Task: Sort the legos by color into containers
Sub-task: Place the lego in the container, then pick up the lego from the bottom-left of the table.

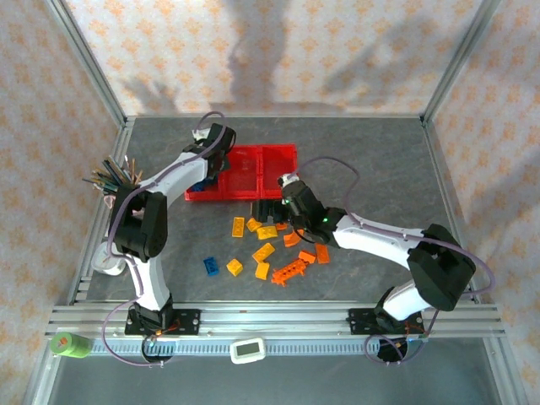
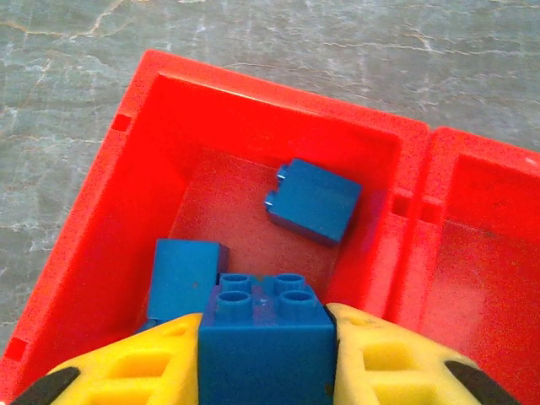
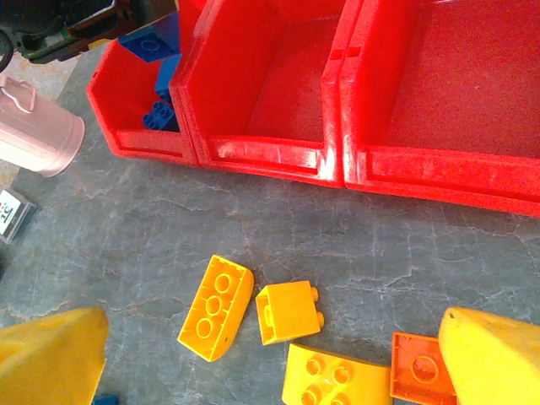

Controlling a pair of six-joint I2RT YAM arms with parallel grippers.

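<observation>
My left gripper (image 2: 264,359) is shut on a blue lego (image 2: 264,329) and holds it over the leftmost bin of the red containers (image 2: 118,219). Two more blue legos (image 2: 314,201) lie on that bin's floor. From above, the left gripper (image 1: 209,169) hangs at the left end of the containers (image 1: 274,169). My right gripper (image 1: 268,211) stands open just in front of the containers. Between and beneath its fingers (image 3: 494,359) lie a curved yellow lego (image 3: 217,307), a square yellow one (image 3: 289,311) and an orange one (image 3: 420,369). Yellow, orange and one blue lego (image 1: 211,265) are scattered on the table.
A pink cup (image 3: 38,135) full of pencils (image 1: 114,175) stands left of the containers. A long toothed orange piece (image 1: 289,272) lies near the front. On the front rail sit a green cylinder (image 1: 69,344) and a white timer (image 1: 248,349).
</observation>
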